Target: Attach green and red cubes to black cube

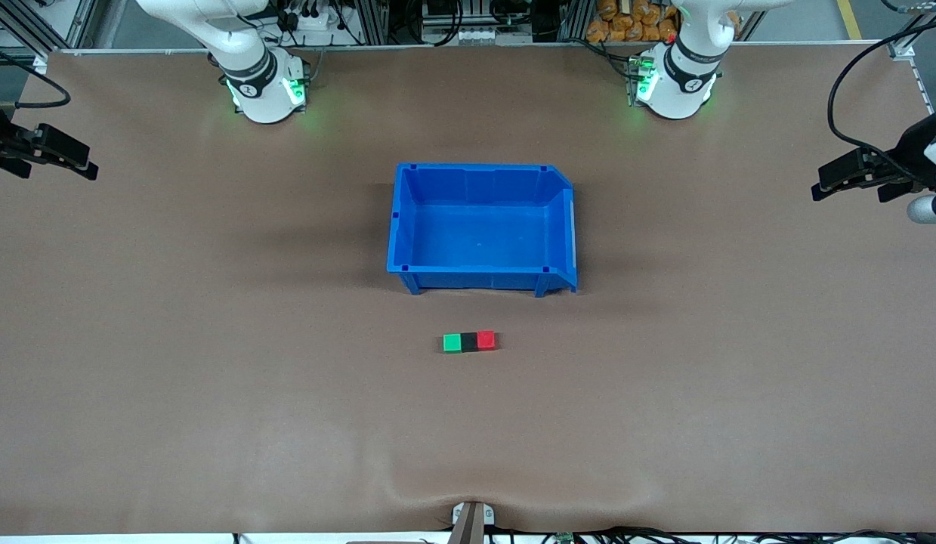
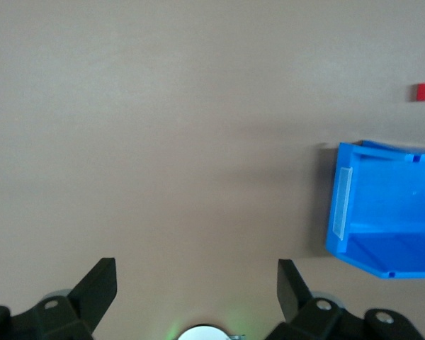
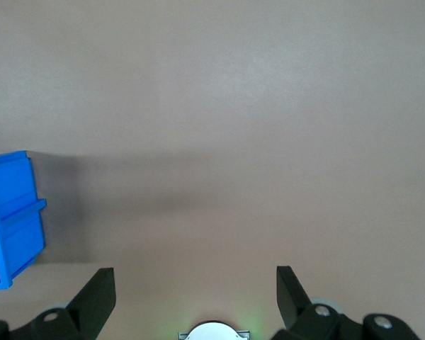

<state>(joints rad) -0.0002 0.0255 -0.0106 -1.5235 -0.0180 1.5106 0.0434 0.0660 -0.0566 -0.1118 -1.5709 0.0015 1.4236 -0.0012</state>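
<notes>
Green cube (image 1: pixel 452 343), black cube (image 1: pixel 469 341), red cube (image 1: pixel 486 340) already joined near bin (image 1: pixel 407 227); left claw (image 2: pixel 197 283) and right claw (image 3: pixel 196 283) released, waiting at the surface ends, so keep clear

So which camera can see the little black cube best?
The front view. There the black cube sits plainly on the table between the green cube and the red cube, touching both. The left wrist view catches only the red cube at its edge, and the right wrist view shows no cubes at all.

Brown table (image 1: pixel 211 340) under even light, with cluttered metal racks (image 1: pixel 468 19) along its edge.
</notes>
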